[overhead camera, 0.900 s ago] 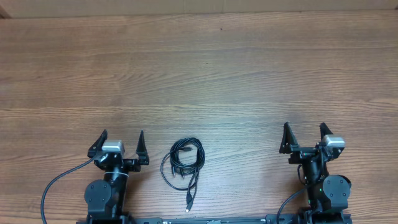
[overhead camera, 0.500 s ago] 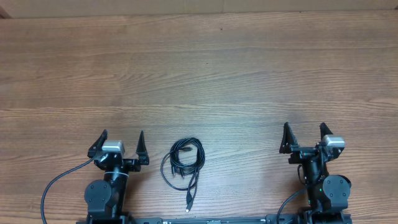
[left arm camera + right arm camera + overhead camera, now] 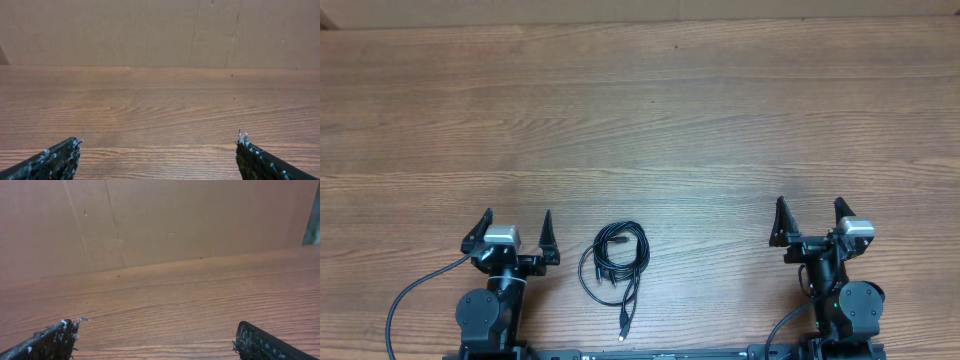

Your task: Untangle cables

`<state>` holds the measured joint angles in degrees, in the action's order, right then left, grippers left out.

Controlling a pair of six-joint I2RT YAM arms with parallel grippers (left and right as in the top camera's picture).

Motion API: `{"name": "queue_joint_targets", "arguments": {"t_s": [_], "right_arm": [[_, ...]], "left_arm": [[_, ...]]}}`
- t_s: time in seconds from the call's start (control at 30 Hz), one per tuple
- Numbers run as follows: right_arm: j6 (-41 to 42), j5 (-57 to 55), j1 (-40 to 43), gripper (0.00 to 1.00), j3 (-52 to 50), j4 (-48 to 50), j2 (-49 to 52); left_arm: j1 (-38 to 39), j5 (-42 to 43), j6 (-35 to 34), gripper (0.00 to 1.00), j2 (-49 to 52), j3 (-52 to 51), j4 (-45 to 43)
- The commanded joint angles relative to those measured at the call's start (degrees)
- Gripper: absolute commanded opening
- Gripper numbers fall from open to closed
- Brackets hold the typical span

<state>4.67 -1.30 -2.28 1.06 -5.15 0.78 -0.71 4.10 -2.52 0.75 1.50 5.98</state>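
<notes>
Down front between the arms, the cables (image 3: 616, 262) sit coiled on the worktop (image 3: 640, 120), untouched. Gaping and empty stand left end effector (image 3: 516, 230) and right end effector (image 3: 809, 216); next, I'd say, reach in and pinch one loop.

the overhead camera looks straight down on the bench (image 3: 650, 110) from high up, the left arm (image 3: 492, 300) and right arm (image 3: 840, 295) at the view's lower edge. each wrist camera sits low, facing level across the wood to a brown wall (image 3: 125, 30), its own jaws in the bottom corners. all share the bench's middle stretch.
</notes>
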Motion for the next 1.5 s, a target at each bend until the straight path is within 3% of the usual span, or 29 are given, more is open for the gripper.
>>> {"name": "queue_joint_targets", "arguments": {"t_s": [0.0, 1.47], "right_arm": [[-0.2, 0.3, -0.3, 1.0, -0.6, 0.4, -0.6], [-0.2, -1.4, -0.3, 1.0, -0.6, 0.6, -0.6]], "left_arm": [[0.4, 0.2, 1.3, 1.0, -0.5, -0.3, 0.0], [0.4, 0.2, 1.3, 0.99, -0.5, -0.3, 0.0]]}}
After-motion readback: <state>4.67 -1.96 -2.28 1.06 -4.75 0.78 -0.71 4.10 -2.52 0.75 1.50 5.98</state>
